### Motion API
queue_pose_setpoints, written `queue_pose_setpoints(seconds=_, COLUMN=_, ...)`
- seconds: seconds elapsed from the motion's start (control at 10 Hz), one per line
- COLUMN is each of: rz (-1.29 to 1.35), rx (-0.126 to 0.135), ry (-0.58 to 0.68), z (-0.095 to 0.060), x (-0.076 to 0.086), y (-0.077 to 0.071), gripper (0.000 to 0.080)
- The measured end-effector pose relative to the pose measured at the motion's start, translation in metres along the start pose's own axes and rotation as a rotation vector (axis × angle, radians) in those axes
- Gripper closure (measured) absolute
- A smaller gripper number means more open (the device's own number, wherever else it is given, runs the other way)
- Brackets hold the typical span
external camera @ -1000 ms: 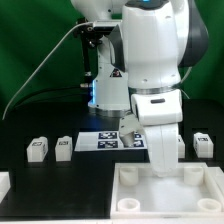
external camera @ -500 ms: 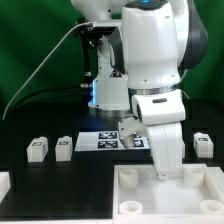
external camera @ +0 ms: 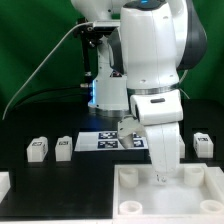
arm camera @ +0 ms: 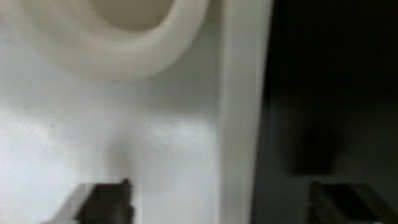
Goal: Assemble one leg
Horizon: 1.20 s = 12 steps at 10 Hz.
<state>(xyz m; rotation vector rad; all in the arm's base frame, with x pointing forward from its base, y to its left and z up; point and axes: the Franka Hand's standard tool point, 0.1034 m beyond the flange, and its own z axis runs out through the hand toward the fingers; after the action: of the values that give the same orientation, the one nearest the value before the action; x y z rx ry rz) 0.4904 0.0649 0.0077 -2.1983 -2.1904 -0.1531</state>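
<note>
I have the gripper [arm camera: 222,205] open and empty, its fingers spread astride the rim of the white panel [external camera: 195,175], having just let go of it. The nearest leg [external camera: 203,143] stands well apart, behind and to one side of the gripper. The gripper sits about as high as it did a second ago.

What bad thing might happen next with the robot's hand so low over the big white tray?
The gripper is open and low at the rim of the panel, one of its fingers over the white, the other past the edge. Going lower, a finger could hit the rim and shove or tip the panel. Also, one leg sits near the arm on the exterior view's right; a sideways swing might knock it.
</note>
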Motion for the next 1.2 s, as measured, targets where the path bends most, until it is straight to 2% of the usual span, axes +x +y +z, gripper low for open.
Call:
queue_pose_setpoints(seconds=0.1, rz=0.0, rx=0.0, ry=0.0, z=0.0, x=0.0, y=0.0, gripper=0.019)
queue_pose_setpoints(seconds=0.3, rz=0.001, rx=0.0, ry=0.0, z=0.0, x=0.0, y=0.0, gripper=0.0158)
queue_pose_setpoints(seconds=0.9, rz=0.017, rx=0.0, ry=0.0, z=-0.001, x=0.0, y=0.0, gripper=0.015)
queue_pose_setpoints(seconds=1.0, rz=0.135, rx=0.002, ry=-0.008, z=-0.011, x=0.007, y=0.001, gripper=0.015)
queue_pose_setpoints(seconds=1.1, rz=0.167, rx=-0.015, ry=-0.014, z=-0.026, x=0.021, y=-0.002, gripper=0.015)
queue_pose_setpoints(seconds=1.2, rz=0.291, rx=-0.026, ry=-0.012, z=-0.034, x=0.038, y=-0.005, gripper=0.015)
